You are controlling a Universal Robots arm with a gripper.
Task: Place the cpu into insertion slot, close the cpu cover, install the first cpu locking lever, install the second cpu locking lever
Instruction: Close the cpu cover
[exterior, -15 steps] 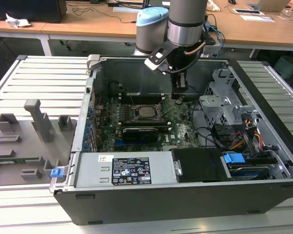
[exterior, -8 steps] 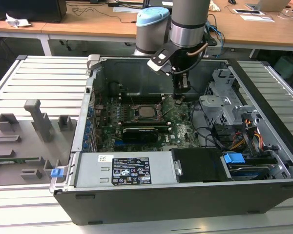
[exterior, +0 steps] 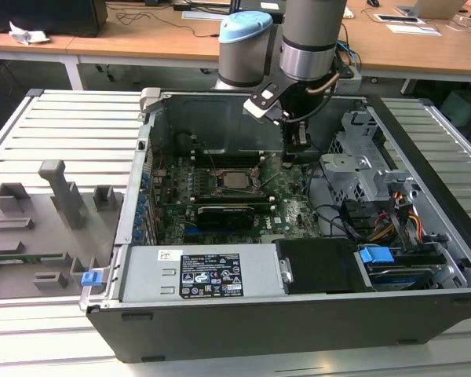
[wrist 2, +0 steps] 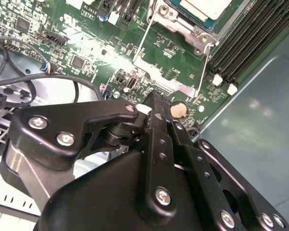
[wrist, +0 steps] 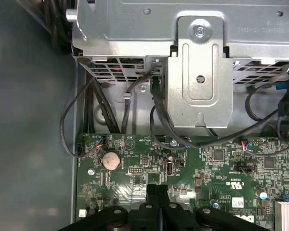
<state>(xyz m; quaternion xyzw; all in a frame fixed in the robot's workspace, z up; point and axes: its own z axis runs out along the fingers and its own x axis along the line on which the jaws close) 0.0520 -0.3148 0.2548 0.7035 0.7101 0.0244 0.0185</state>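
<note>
Work on the open computer case (exterior: pixel 220 118) looks to us about a quarter done. The chip (exterior: pixel 235 179) already lies flat in the socket (exterior: pixel 220 187) near the middle of the green board (wrist: pixel 207 163), its silver-grey top facing up. The second wrist view shows a corner of the chip (wrist 2: pixel 204 7) seated inside the socket's metal edge (wrist 2: pixel 185 30). So we take the first step as finished. In that same view the cover (wrist 2: pixel 166 81) is a thin silver frame swung away from the socket, with green board showing through its window, so we judge it not yet closed. We cannot clearly make out the two locking levers, and with the cover up we assume neither is latched. That leaves the cover and both levers to do. The claw (exterior: pixel 297 149) hangs inside the case toward the exterior view's right of the socket, low over the board. In the first wrist view the claw (wrist: pixel 156 188) has its two black fingers pressed together with nothing between them, so we read it as closed and empty. In the second wrist view the claw's tip (wrist 2: pixel 156 98) sits just beside the free edge of the cover. Whether it touches that edge we cannot tell.
</note>
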